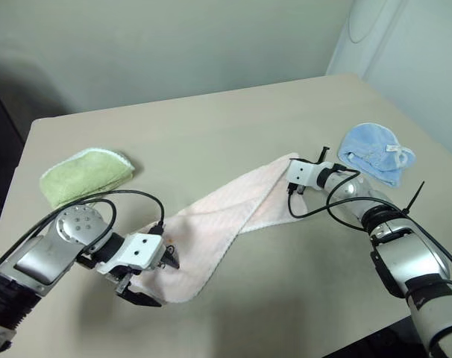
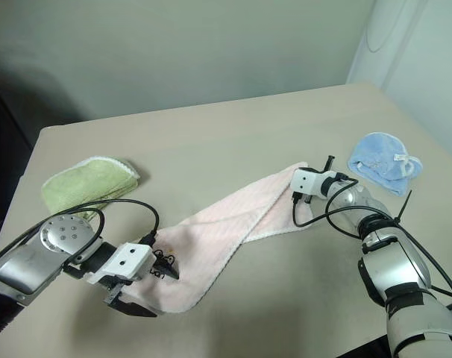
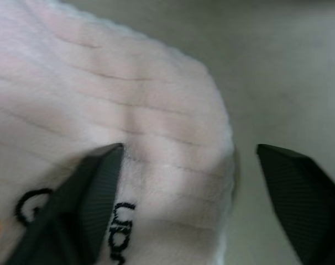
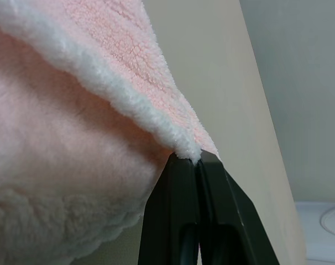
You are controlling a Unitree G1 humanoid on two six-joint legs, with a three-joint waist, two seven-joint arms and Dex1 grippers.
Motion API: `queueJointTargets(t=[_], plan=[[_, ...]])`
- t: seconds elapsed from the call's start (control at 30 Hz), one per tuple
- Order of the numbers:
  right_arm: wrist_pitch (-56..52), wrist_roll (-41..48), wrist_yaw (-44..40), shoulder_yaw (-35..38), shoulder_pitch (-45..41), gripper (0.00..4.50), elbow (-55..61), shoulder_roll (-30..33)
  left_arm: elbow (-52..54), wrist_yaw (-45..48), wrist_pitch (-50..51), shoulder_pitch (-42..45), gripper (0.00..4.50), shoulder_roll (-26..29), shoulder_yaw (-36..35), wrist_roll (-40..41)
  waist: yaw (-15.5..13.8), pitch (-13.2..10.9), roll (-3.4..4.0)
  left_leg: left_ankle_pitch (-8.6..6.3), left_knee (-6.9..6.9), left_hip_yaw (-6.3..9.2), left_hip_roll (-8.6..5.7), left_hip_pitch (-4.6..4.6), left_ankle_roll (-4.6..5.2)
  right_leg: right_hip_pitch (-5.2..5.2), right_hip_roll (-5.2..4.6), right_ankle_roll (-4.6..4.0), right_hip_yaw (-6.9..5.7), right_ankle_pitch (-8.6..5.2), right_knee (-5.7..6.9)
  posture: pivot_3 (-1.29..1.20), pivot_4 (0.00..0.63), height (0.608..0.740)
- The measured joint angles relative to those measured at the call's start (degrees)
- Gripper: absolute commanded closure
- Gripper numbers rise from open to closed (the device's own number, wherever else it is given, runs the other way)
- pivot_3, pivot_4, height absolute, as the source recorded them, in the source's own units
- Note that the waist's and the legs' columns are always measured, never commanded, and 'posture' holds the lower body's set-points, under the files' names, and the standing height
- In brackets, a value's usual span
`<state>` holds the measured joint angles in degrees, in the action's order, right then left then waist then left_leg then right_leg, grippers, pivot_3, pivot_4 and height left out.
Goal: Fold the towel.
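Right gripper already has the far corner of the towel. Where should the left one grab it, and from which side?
Take the near corner of the towel, by the dark embroidery. The left gripper already straddles that rounded edge, one finger on the pile, the other off it over the table. Come in from the table side, since the corner lies flat. The right gripper is pinching the far corner.

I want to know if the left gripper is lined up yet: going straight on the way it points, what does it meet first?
Most likely the towel: the open left gripper straddles its near corner edge.
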<state>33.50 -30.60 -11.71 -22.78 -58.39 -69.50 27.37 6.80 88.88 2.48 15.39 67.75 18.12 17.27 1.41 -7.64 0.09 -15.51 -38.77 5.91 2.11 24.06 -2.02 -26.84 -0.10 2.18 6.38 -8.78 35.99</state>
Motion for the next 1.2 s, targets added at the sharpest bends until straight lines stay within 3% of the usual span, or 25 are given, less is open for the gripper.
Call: queueJointTargets(t=[0.3, 0.6, 0.7, 0.97, 1.2], plan=[[0.2, 0.0, 0.0, 0.0, 0.0, 4.50, 0.0, -0.1, 1.5, 0.0, -0.5, -6.1, 4.47, 0.8, -1.0, 1.6, 0.2, 0.1, 0.10, 0.00, 0.10, -0.01, 0.01, -0.03, 0.00, -0.03, 0.01, -0.03, 0.00, -0.02, 0.01, 0.00, 0.150, 0.738], [0.5, 0.0, -0.1, 0.0, 0.3, 4.50, 0.0, 0.0, -1.5, 0.0, -3.6, -8.5, 4.47, -1.0, -3.1, 2.2, 0.3, 0.3, 0.57, 0.00, 0.27, -0.03, 0.03, -0.11, 0.01, -0.05, 0.00, -0.03, 0.00, -0.02, 0.01, 0.00, 0.150, 0.738], [0.6, 0.0, -0.1, 0.0, 0.4, 4.50, 0.0, 0.1, -1.8, 0.0, -2.3, -9.0, 3.80, -1.8, -3.6, 2.9, 0.2, 0.4, 0.70, 0.02, 0.26, -0.04, 0.03, -0.11, 0.04, -0.03, -0.04, -0.05, 0.00, -0.03, 0.02, 0.00, 0.150, 0.738], [0.7, 0.0, -0.3, 0.0, 0.4, 4.50, 0.0, 0.3, 3.0, 0.0, 4.7, -9.4, 1.18, -2.2, -3.8, 5.5, -0.7, 0.5, 0.86, 0.07, 0.08, -0.06, -0.09, -0.08, 0.12, 0.08, -0.29, -0.06, 0.01, -0.04, 0.01, 0.00, 0.150, 0.738], [0.8, 0.0, -0.9, 0.0, 0.5, 4.50, 0.0, 0.3, 6.3, -0.8, 8.6, -6.6, 1.18, -5.5, -3.8, 5.7, -0.4, 0.5, 0.84, 0.06, 0.19, -0.06, -0.02, -0.05, 0.10, -0.02, -0.21, -0.05, 0.00, -0.03, 0.00, 0.00, 0.150, 0.738]])
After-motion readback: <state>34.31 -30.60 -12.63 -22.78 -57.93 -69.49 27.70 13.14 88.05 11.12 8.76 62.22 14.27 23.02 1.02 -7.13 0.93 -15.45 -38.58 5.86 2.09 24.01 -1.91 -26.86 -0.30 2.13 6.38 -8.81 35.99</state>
